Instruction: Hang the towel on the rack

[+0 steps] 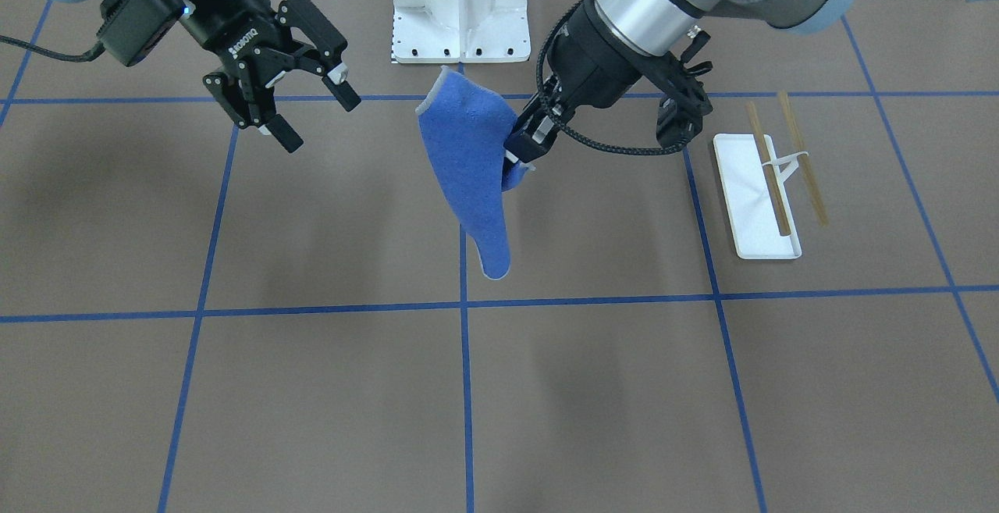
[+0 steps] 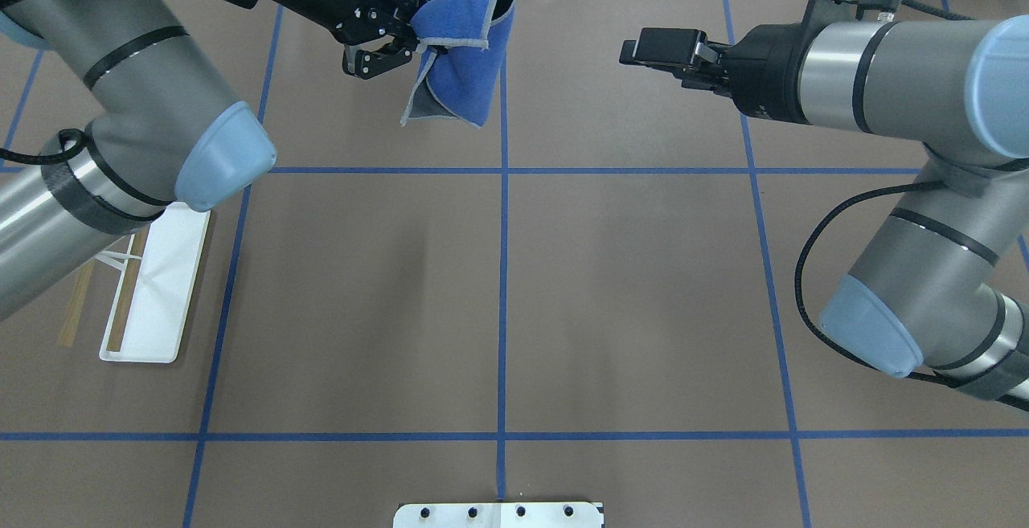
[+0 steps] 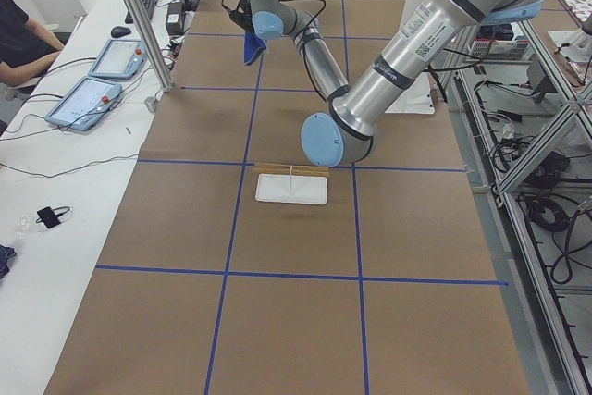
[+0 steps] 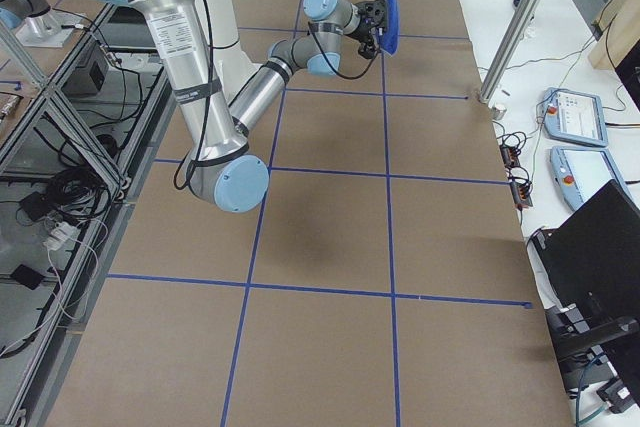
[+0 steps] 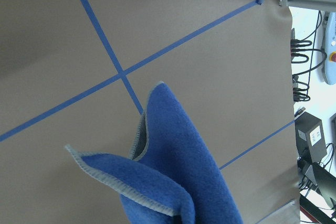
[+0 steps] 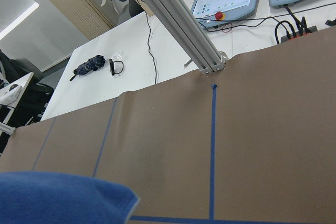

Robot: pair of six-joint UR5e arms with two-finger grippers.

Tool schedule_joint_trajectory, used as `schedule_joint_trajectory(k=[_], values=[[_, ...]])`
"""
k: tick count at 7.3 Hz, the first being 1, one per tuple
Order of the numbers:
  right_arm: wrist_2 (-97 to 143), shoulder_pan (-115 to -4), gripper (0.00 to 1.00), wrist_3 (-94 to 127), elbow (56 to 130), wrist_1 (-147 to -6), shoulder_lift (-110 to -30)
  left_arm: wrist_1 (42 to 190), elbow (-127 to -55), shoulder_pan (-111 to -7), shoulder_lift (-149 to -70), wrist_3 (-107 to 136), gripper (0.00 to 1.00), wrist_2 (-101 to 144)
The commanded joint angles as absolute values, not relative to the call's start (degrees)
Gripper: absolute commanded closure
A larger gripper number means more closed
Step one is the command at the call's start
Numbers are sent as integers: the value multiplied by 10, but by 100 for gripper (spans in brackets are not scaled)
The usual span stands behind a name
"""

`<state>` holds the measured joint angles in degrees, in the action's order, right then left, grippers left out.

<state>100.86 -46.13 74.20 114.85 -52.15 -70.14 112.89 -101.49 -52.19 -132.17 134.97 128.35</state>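
The blue towel (image 1: pixel 468 169) hangs in the air over the middle of the table, folded and drooping. My left gripper (image 1: pixel 518 157) is shut on its edge and holds it up; the overhead view shows the same grip (image 2: pixel 424 47) on the towel (image 2: pixel 466 70). The towel also shows in the left wrist view (image 5: pixel 173 182) and at the bottom of the right wrist view (image 6: pixel 58 198). My right gripper (image 1: pixel 320 120) is open and empty, a short way from the towel. The rack (image 1: pixel 761 201), with its white tray base and two tan rods, stands on the table beyond my left arm, bare.
A white bolted metal pedestal (image 1: pixel 460 5) stands at the robot's side of the table. The rack (image 2: pixel 157 287) lies partly under my left arm's elbow in the overhead view. Blue tape lines mark the brown table. An operator and tablets are at the far bench (image 3: pixel 92 99).
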Motion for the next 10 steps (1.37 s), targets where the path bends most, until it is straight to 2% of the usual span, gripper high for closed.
schedule_joint_trajectory(k=[1,5,10], values=[[1041,-514,0,686,1110,-521,-703,1117,-1057,-530,-1286,1291,100,1277],[1090,-565,0,679,1094,-522,-703,990,-1082,-526,-1282,1054,100,1176],[1149,-627,0,664,1032,-521,-695,902,-1098,-526,-1250,882,100,1028]])
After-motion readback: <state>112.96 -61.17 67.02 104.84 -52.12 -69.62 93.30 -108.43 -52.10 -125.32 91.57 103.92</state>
